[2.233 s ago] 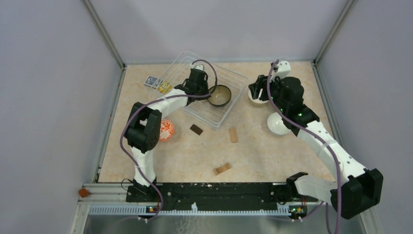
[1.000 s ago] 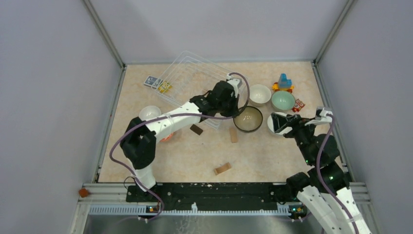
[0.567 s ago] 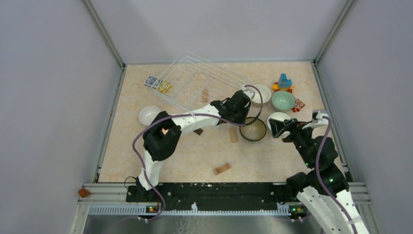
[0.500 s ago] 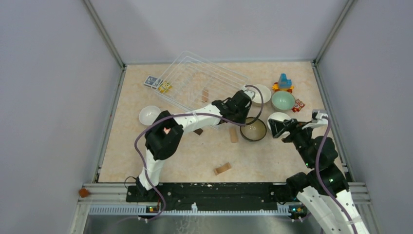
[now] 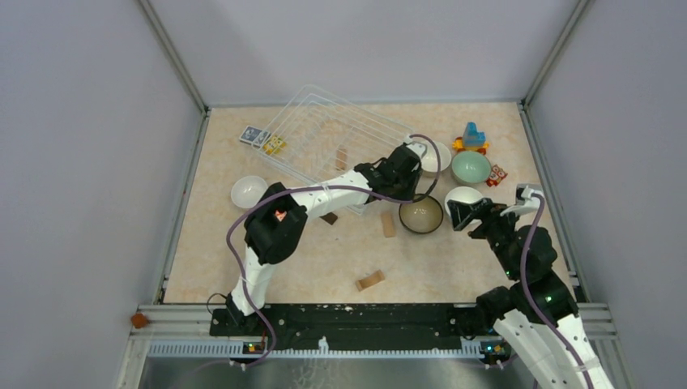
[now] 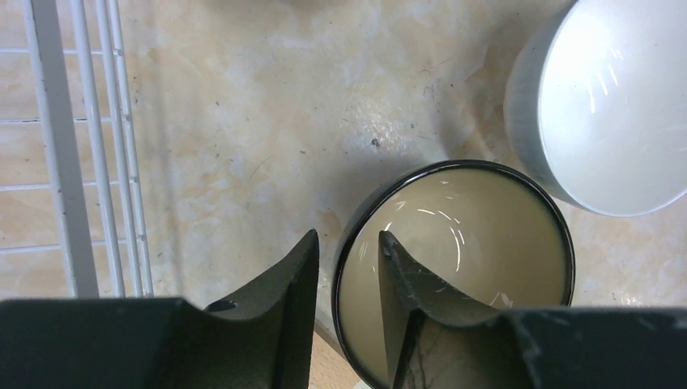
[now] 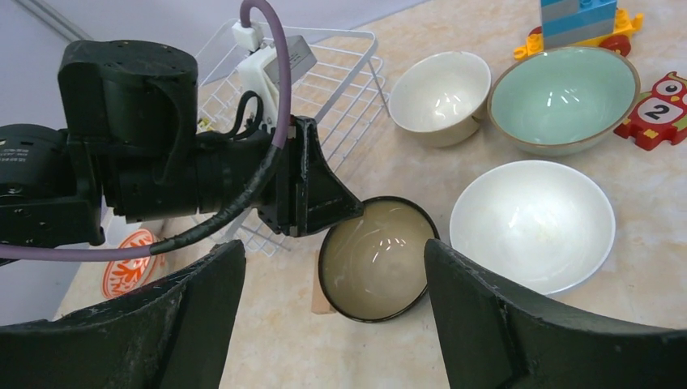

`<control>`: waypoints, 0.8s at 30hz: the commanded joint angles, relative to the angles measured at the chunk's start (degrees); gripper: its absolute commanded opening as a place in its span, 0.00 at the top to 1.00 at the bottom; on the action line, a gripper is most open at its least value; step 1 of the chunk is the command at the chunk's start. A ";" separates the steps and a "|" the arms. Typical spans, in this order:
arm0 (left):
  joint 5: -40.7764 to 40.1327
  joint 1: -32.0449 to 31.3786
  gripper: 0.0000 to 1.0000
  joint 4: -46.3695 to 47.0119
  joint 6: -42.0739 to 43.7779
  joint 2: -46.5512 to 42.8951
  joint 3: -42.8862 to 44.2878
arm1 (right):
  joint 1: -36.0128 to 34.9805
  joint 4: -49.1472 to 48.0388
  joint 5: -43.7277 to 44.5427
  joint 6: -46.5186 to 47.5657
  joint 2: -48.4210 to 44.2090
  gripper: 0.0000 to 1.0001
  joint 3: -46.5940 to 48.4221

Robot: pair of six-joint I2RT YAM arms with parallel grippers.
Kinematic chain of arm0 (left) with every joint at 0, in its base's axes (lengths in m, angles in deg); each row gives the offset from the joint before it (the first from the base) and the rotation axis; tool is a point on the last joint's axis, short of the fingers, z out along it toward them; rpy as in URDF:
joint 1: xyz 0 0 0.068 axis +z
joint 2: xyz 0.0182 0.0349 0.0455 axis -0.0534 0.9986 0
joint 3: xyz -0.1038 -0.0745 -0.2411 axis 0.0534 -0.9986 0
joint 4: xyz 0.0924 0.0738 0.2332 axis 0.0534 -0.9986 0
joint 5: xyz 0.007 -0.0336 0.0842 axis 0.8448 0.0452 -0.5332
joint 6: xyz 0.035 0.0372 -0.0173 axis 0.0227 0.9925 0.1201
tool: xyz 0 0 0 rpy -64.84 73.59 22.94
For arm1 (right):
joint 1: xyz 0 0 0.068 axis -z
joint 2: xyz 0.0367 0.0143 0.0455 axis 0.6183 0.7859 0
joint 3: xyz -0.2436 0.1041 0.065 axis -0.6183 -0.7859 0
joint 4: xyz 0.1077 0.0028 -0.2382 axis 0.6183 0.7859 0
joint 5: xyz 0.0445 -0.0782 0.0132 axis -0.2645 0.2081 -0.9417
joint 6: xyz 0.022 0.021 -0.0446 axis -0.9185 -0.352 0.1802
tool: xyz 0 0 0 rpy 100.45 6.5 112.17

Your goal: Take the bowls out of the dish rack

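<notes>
The dark blue bowl with tan inside [image 5: 421, 215] stands on the table just right of the white wire dish rack [image 5: 324, 130]. My left gripper [image 5: 411, 194] straddles the bowl's near rim [image 6: 454, 243], jaws slightly open, a gap on each side of the rim. My right gripper [image 5: 466, 212] is wide open and empty, beside a white bowl [image 7: 531, 223]. The beige bowl [image 7: 440, 97] and mint green bowl [image 7: 563, 97] stand behind. Another white bowl [image 5: 248, 191] stands left of the rack. The orange-patterned bowl [image 7: 130, 263] shows clearly only in the right wrist view.
A small wooden block [image 5: 341, 158] lies in the rack. Wooden blocks [image 5: 389, 224] [image 5: 370, 280] and a dark brown block [image 5: 327, 216] lie on the table. Cards [image 5: 263, 138] sit at the rack's left, toy bricks [image 5: 471, 136] and a red number toy [image 5: 496, 176] at the far right.
My left arm carried the dark blue bowl out of the rack to the table on the right, and the wrist has drawn back slightly. My right arm pulled back from the far bowls.
</notes>
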 commanded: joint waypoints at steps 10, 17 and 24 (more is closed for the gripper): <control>-2.47 0.05 0.44 3.15 3.29 -11.21 -2.18 | -0.55 -1.80 1.88 -2.36 1.74 0.21 -1.67; -11.43 0.11 0.31 1.82 3.36 -19.32 -6.60 | -0.54 -2.24 1.80 -3.62 1.85 0.21 -2.97; -22.24 0.73 0.09 6.19 0.91 -35.41 -23.45 | -0.49 -2.82 1.49 -4.79 1.99 0.22 -4.44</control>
